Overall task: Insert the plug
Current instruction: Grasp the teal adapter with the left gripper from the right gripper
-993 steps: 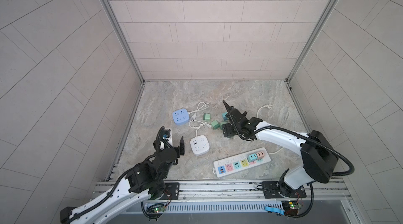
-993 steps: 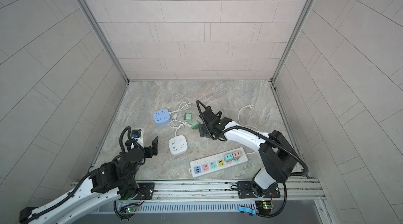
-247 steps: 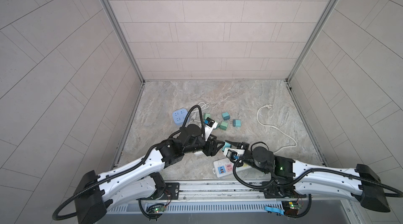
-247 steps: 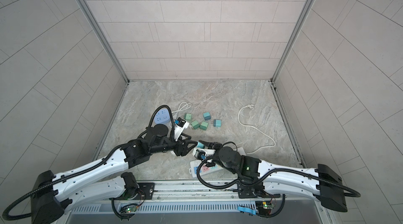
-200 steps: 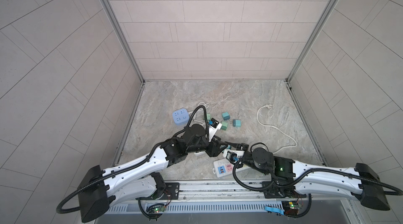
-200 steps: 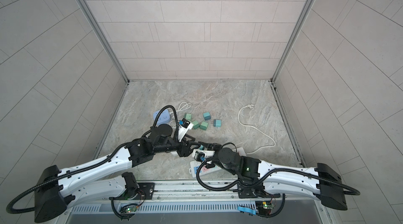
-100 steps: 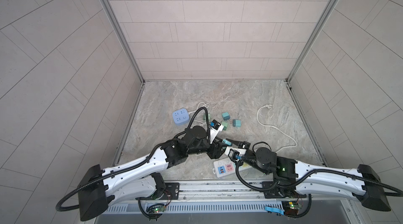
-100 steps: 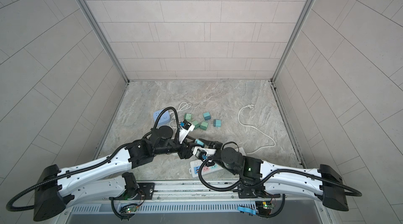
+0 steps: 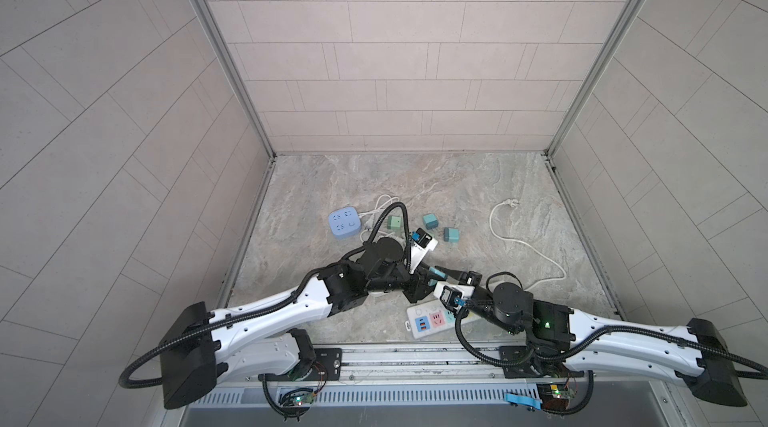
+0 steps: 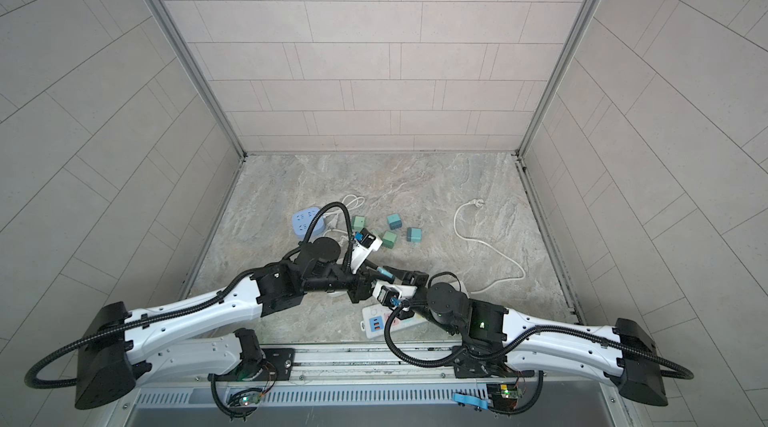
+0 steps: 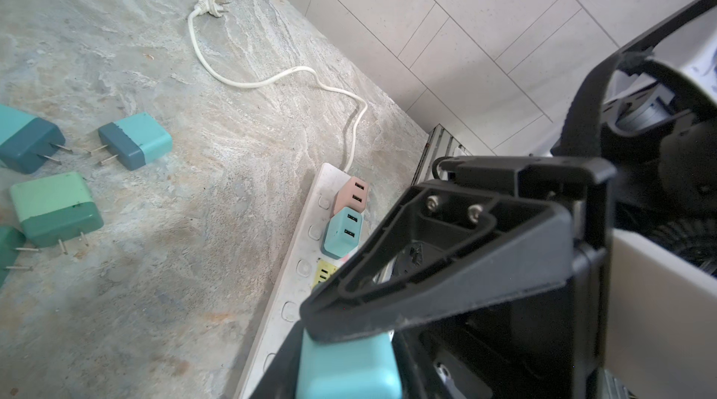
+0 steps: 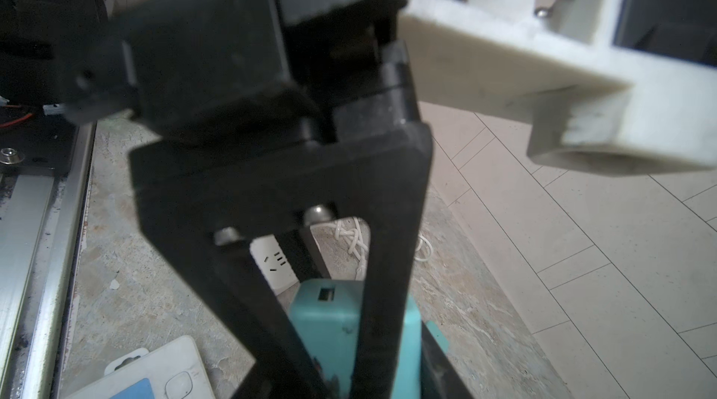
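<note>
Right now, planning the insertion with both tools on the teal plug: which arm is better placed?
Probably left: the left tool grips the teal plug, the power strip shows free sockets in its wrist view; the right arm overhangs that strip.

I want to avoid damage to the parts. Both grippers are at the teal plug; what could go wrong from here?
1. Left gripper and right gripper both seem clamped on the plug; if either arm pulls before one lets go, it may twist or drop.
2. Its prongs are hidden, so lining up with the strip is unsure.
</note>
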Action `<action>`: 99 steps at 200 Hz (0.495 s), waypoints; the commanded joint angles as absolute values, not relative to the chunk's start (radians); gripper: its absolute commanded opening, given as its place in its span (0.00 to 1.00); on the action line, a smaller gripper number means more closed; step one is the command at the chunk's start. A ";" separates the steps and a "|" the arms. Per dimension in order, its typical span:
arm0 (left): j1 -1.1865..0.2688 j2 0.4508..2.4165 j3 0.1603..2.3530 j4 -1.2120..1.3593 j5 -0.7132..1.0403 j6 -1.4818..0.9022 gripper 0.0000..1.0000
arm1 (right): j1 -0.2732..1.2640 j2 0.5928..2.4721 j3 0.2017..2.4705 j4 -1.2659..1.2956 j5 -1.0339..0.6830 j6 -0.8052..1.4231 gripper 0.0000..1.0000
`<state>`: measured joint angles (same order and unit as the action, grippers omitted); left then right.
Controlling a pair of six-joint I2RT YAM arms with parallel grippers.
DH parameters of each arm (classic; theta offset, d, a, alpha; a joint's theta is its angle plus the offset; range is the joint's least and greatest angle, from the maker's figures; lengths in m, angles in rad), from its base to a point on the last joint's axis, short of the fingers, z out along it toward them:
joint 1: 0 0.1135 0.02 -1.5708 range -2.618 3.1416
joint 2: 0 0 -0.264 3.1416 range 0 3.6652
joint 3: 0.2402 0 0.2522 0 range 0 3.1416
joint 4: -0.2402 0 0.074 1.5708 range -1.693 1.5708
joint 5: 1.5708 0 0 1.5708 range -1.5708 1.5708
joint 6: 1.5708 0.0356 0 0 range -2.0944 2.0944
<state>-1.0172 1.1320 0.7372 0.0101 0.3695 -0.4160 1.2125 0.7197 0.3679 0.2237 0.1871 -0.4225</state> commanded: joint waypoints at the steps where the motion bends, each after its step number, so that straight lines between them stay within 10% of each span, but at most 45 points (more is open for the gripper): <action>1: -1.017 1.143 0.762 -0.014 0.355 -0.391 0.31 | 1.219 0.698 0.377 0.291 0.163 -0.416 0.01; 77: -1.022 1.130 0.769 -0.037 0.353 -0.383 0.25 | 1.219 0.697 0.387 0.234 0.197 -0.449 0.06; 99: -1.022 1.135 0.777 -0.052 0.337 -0.372 0.12 | 1.219 0.687 0.385 0.228 0.205 -0.428 0.35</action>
